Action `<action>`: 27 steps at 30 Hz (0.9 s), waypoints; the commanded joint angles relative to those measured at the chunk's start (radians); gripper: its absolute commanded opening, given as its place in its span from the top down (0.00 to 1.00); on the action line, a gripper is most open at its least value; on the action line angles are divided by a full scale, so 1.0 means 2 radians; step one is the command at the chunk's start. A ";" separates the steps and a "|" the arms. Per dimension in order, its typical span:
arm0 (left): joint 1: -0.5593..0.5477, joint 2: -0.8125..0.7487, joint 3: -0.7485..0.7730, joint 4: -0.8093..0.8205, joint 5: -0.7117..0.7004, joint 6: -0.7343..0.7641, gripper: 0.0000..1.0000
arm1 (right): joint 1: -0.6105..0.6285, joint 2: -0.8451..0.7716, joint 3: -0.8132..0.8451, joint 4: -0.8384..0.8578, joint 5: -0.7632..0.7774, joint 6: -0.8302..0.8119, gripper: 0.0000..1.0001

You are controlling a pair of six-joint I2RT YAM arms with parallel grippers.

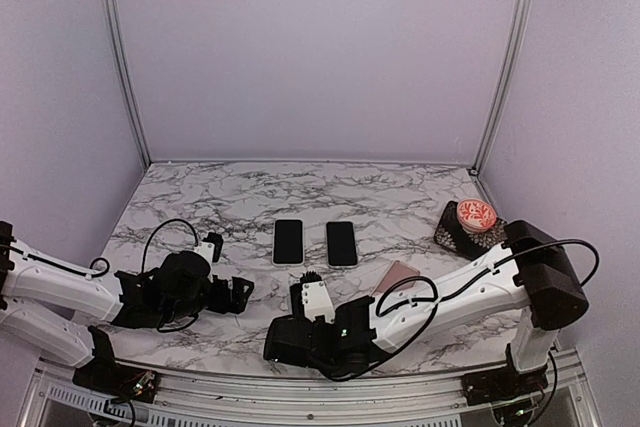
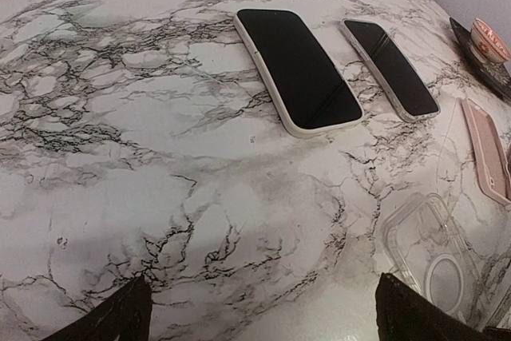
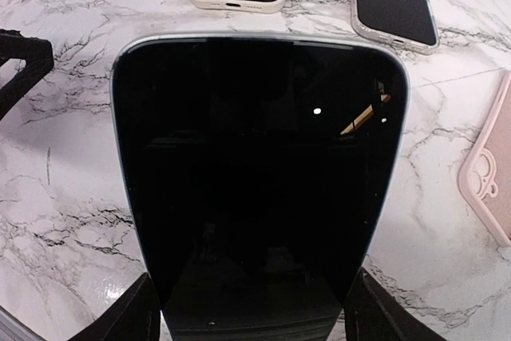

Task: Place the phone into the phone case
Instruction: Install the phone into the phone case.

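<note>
A black-screened phone fills the right wrist view, face up and raised over the marble table. My right gripper is shut on its near end, one finger on each long edge. An empty clear phone case lies flat on the table, just beyond the right finger of my left gripper. That gripper, low at the left of the top view, is open with only bare marble between its fingers.
Two other phones lie side by side mid-table, one in a cream case and one in a clear case. A pink case lies to their right. A red-and-white bowl on a dark tray sits at the far right.
</note>
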 commanded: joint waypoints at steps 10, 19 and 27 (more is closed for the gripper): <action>-0.002 0.009 0.002 0.014 -0.013 0.011 0.01 | -0.014 0.038 0.031 -0.040 -0.023 -0.015 0.81; -0.002 0.007 0.006 0.014 -0.025 0.019 0.01 | -0.009 0.063 0.054 -0.064 -0.011 -0.027 0.81; -0.002 0.021 0.020 0.013 -0.027 0.029 0.01 | -0.018 0.054 0.041 -0.086 -0.034 0.014 0.74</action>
